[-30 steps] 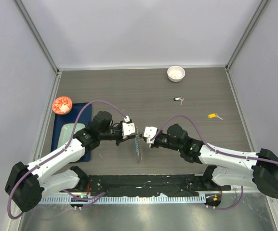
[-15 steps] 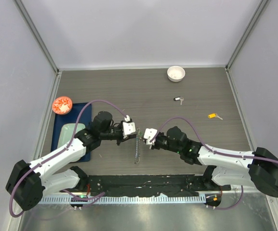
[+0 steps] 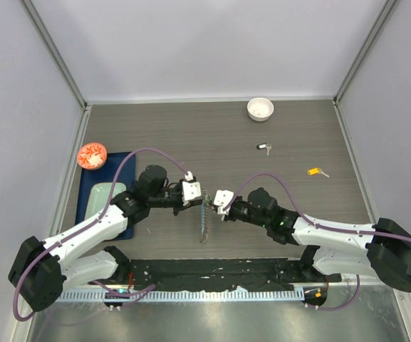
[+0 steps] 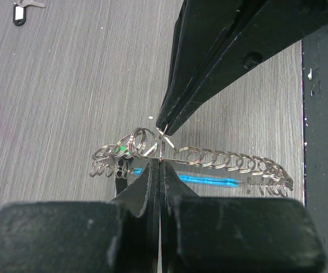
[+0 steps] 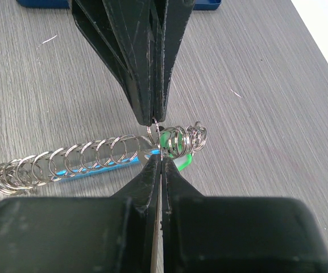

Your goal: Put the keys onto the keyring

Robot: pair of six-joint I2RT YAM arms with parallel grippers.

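left claw closed tight on a keyring link | right claw closed tight on same end, beside green-tagged key | black-tagged key and yellow-tagged key lie apart on desk

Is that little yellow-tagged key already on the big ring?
No, the yellow-tagged key lies alone on the table, well apart from the keyring.

We see the keyring between the left hand and the right hand, near the table's front. Behind, on the right, lie one key and another key, with the bowl farthest back.
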